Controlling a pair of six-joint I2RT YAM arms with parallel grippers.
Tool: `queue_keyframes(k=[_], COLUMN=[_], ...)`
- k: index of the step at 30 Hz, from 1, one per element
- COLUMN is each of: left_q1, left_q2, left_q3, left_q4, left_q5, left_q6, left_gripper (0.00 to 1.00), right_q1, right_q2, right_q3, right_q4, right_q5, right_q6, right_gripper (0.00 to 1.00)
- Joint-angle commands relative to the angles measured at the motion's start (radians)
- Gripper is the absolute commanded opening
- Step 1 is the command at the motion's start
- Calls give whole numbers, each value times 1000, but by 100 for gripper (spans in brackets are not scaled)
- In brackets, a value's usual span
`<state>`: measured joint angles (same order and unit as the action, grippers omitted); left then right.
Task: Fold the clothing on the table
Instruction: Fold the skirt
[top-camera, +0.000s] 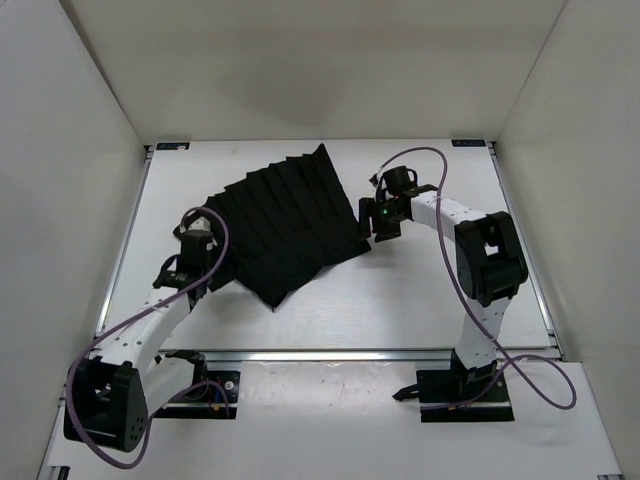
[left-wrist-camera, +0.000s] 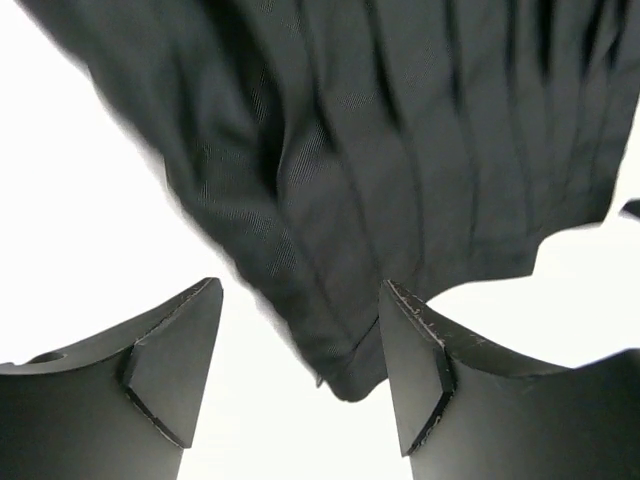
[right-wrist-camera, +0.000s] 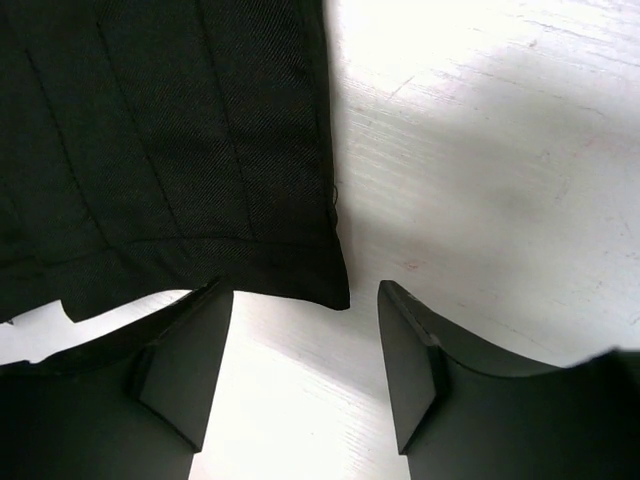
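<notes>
The clothing (top-camera: 290, 222) is a black pleated fan of fabric spread across the middle of the white table (top-camera: 420, 295). My left gripper (top-camera: 196, 246) sits at its left edge with the jaws open. In the left wrist view a rounded corner of the clothing (left-wrist-camera: 400, 170) hangs down between the fingers (left-wrist-camera: 175, 365), close to the right one and not pinched. My right gripper (top-camera: 378, 226) is at the garment's right corner, open. In the right wrist view the hemmed corner of the clothing (right-wrist-camera: 180, 150) lies flat just ahead of the fingertips (right-wrist-camera: 410, 350), with bare table between them.
Thin metal rails (top-camera: 350, 353) run along the table's edges, with black marks (top-camera: 172, 146) at the far corners. White walls close in the back and both sides. Purple cables (top-camera: 215, 262) loop over each arm.
</notes>
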<state>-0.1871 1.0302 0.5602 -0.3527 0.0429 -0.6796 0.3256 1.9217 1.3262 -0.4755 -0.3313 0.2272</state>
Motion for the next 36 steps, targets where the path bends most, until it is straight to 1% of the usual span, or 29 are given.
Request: queue_keyframes(k=[1, 5, 8, 13, 16, 17, 18, 21, 23, 26, 28, 30, 31, 32, 33, 34, 35, 36], left_q1=[-26, -95, -103, -129, -147, -155, -160, -170, -186, -193, -189, -184, -180, -163, -143, -132, -132, -129], left_q2=[-28, -24, -10, 22, 54, 57, 48, 36, 33, 45, 60, 56, 56, 45, 28, 16, 13, 7], left_q3=[-71, -103, -135, -184, -189, -201, -197, -210, -220, -237, -247, -253, -259, -269, -272, -269, -267, -267], left_q4=[4, 52, 93, 196, 212, 213, 218, 216, 218, 235, 233, 224, 219, 207, 212, 207, 195, 190], left_q5=[66, 54, 71, 87, 106, 113, 111, 112, 104, 78, 55, 40, 32, 23, 28, 26, 26, 26], left_q6=[-73, -116, -143, -179, -193, -195, -208, -228, -239, -253, -248, -245, -242, -236, -229, -224, -216, -209], left_gripper=[75, 77, 79, 79, 79, 79, 79, 79, 79, 76, 70, 59, 52, 42, 38, 30, 20, 14], right_q1=[4, 24, 39, 47, 52, 47, 47, 38, 39, 55, 72, 75, 73, 73, 70, 66, 55, 44], right_q2=[26, 51, 62, 59, 74, 71, 66, 56, 51, 43, 31, 1, -21, -42, -68, -104, -119, -150], right_q3=[24, 19, -5, -59, -55, -58, -62, -55, -49, -50, -61, -96, -105, -126, -152, -186, -202, -234], right_q4=[12, -17, -25, 35, 51, 64, 69, 80, 87, 72, 66, 75, 78, 83, 89, 103, 115, 123], right_q5=[-18, -8, 11, -12, -12, -12, -6, -20, -25, -11, 0, 12, 12, 21, 35, 40, 46, 46], right_q6=[-26, -32, -32, -9, 9, 6, 12, 23, 23, 18, 27, 34, 38, 41, 52, 57, 64, 66], right_gripper=[56, 50, 46, 40, 22, 10, 3, 0, 0, 0, 0, 0, 0, 0, 0, 0, 0, 0])
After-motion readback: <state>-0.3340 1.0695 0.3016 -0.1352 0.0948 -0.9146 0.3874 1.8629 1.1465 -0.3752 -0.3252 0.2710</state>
